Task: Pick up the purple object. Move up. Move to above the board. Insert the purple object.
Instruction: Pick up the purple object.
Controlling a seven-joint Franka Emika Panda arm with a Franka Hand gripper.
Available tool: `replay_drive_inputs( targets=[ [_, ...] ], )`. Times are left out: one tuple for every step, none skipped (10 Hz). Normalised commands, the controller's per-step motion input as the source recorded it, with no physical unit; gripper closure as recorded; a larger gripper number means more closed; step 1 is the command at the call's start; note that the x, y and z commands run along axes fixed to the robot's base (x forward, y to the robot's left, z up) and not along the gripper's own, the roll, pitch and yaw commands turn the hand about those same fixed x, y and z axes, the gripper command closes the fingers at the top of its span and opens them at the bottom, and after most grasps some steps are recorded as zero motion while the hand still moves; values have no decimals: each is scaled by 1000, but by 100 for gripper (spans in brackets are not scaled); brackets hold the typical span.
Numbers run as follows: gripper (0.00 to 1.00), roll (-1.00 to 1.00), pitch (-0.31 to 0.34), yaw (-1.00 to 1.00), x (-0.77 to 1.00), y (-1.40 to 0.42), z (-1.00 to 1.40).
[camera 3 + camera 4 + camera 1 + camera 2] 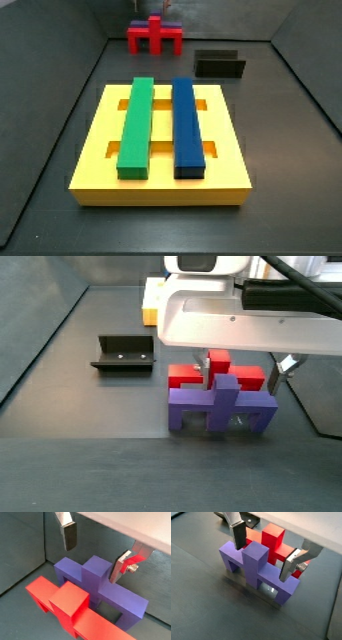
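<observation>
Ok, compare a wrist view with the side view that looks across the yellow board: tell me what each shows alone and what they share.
Only the wrist view shows the gripper up close: its fingers are open, straddling the raised bar of the purple object without touching it. Only the side view shows the board, with a green bar and a blue bar lying on it, and the fixture behind. Both show the red block beside the purple object, which stands on the floor.

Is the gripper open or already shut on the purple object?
Open. In a wrist view the gripper straddles the purple object's raised bar, with gaps visible between both fingers and the bar.
</observation>
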Motion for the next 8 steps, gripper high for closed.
replay_drive_inputs(
  targets=[
    [0,-11,-7,174,9,0,-143],
    [0,0,0,197,69,0,-109],
    [0,0,0,174,111,-46,-111],
    [0,0,0,151,83,-20,-140],
    [0,0,0,151,120,-9,-97],
    [0,-13,-4,129,71,0,-106],
    [0,-1,0,177,89,0,-83],
    [0,-7,0,163,66,0,-20]
  ],
)
